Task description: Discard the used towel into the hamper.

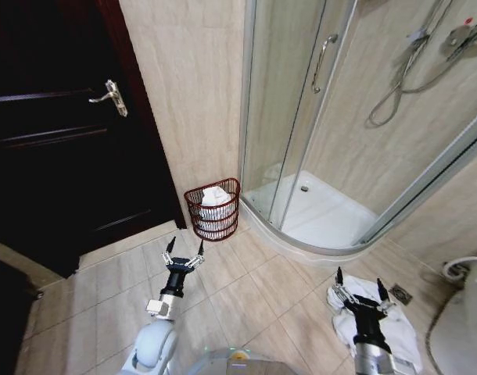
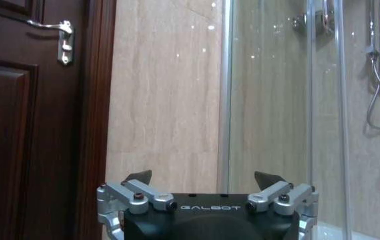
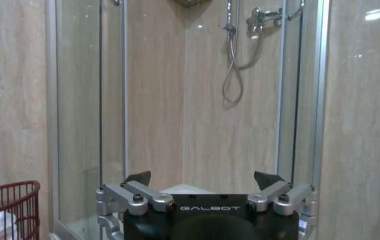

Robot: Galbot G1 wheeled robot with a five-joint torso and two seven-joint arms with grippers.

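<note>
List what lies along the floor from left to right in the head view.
Dark door → left gripper → hamper → shower tray → right gripper with its jaws open above the white towel on the tiles.

High head view; level, shower-facing wrist views

The small round reddish-brown wire hamper (image 1: 213,209) stands upright on the tiled floor at the far side, against the beige wall, between the dark door on its left and the glass shower on its right. Its open-weave sides taper toward the base. A crumpled white towel (image 1: 215,198) already lies inside. Another white towel (image 1: 379,320), apparently rumpled, lies on the near right floor.
</note>
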